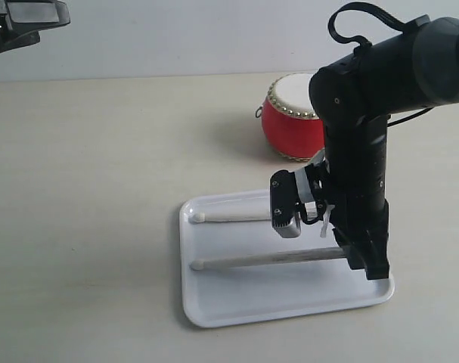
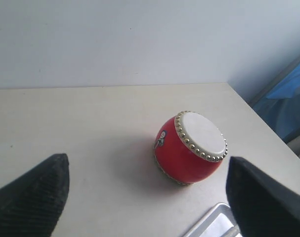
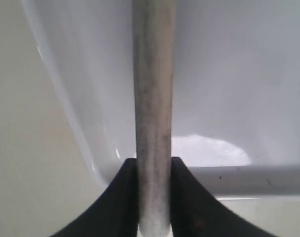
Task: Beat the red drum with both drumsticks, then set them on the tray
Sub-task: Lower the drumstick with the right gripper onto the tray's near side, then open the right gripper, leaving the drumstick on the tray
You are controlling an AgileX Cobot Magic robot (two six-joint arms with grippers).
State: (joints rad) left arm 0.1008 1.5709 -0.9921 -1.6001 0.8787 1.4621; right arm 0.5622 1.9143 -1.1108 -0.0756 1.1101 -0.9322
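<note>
Hovering raised over the far left corner of the desk (image 1: 100, 189) with the left gripper (image 1: 25, 23), spread wide and holding nothing, its two dark fingers (image 2: 33, 197) framing the red drum (image 2: 192, 148) from well apart. Showing the tray (image 1: 195, 291) close to the near edge, right of the middle, long sides running along that edge, and carrying the far drumstick (image 1: 229, 217) flat, bead tip pointing toward the left edge, other end hidden behind the arm. Clamping the near drumstick (image 1: 274, 259) at its butt end with the right gripper (image 1: 354, 255), reaching down over the tray's right side; pressing both dark fingers (image 3: 122, 197) tight against the stick, parallel to the first and low over the tray, impossible to tell whether touching it. Showing the red drum beyond the tray toward the far edge, right of the middle, cream skin facing up, partly covered by the right arm (image 1: 365, 98).
</note>
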